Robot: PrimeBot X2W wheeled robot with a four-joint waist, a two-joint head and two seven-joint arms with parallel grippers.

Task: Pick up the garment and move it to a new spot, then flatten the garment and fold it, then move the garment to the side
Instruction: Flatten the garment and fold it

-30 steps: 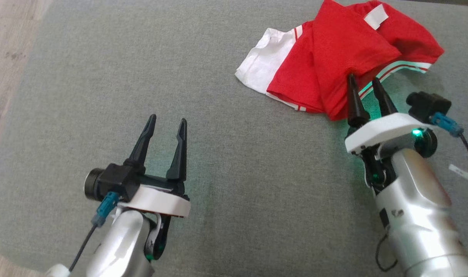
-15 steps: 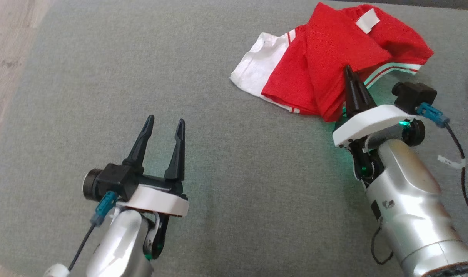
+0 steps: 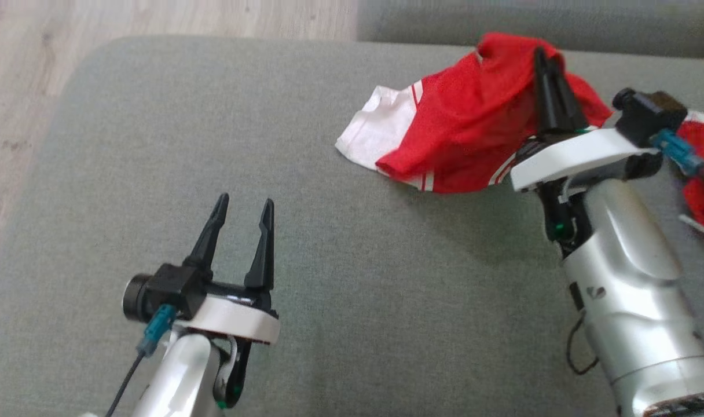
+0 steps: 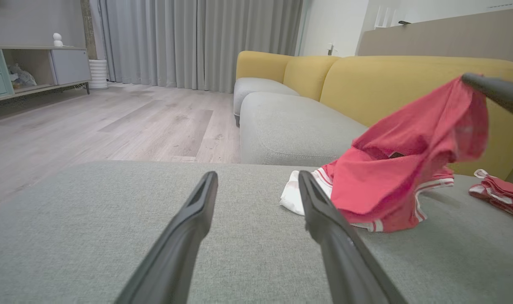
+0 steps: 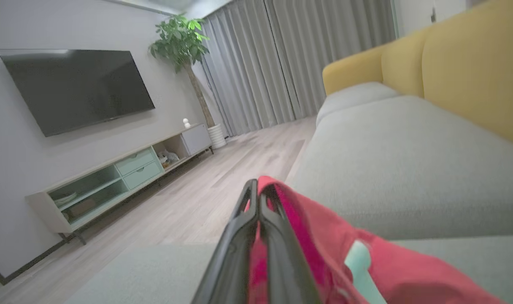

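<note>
So the right pincer (image 3: 542,58) went from open, with its tips parked at the near edge of the garment (image 3: 462,133), to clamped shut on a pinch of the red cloth, and now it's up off the sofa cushion (image 3: 329,260) with the fabric coming along. That looks like the pick-up properly under way; the carry to a new spot would be next, and flattening and folding haven't begun.

The garment peaks right at the pincer's tips and drapes down from there like a little tent. Only part of it is airborne: the lower red hem and the white panel off to the pincer's left are on the cushion. It's red with a white section and red-and-white striped trim, all rumpled, with a pale label showing just past the fingers in the right wrist view.

The left pincer (image 3: 245,202) is wide open with nothing in it, well apart from the cloth.
</note>
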